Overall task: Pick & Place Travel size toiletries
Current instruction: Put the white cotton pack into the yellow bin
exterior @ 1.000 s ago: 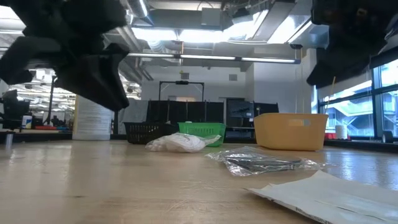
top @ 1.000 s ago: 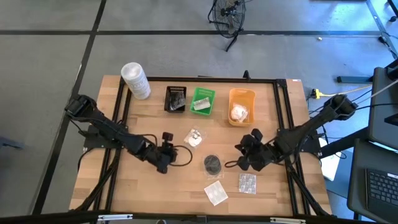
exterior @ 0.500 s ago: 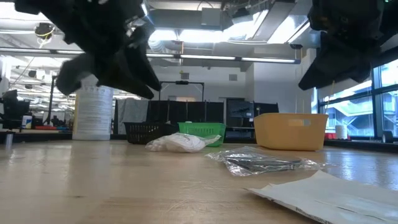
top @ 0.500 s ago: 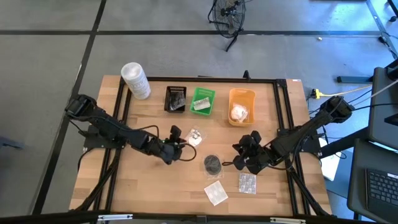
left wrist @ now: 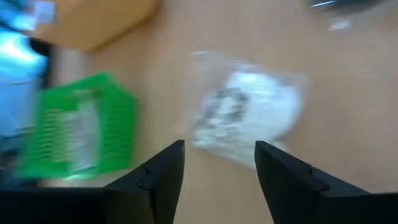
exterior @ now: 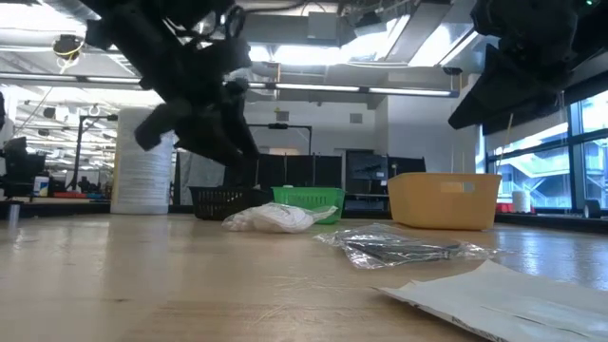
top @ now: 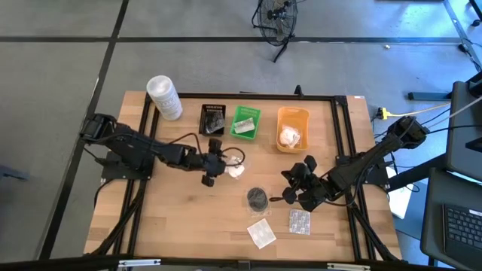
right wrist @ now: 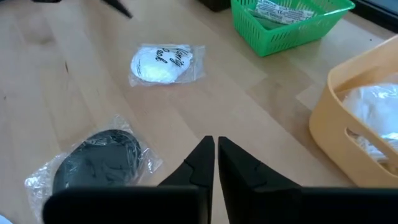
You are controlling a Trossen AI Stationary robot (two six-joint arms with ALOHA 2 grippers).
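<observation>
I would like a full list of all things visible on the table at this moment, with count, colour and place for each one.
Tall cylindrical tub: one, white, far left corner.
Rectangular black tray: one, far edge, left of the green one.
Rectangular green tray: one, far middle, holds a flat packet.
Rectangular orange tray: one, far right, holds a white bundle.
White clear-wrapped bundle: one, table centre.
Black round wrapped pad: one, near centre.
Flat white square sachet: one, near edge.
Silvery blister pack: one, near edge, right of the sachet.
Left gripper: dark, open, over the white bundle.
Right gripper: dark, shut, right of the black pad.
</observation>
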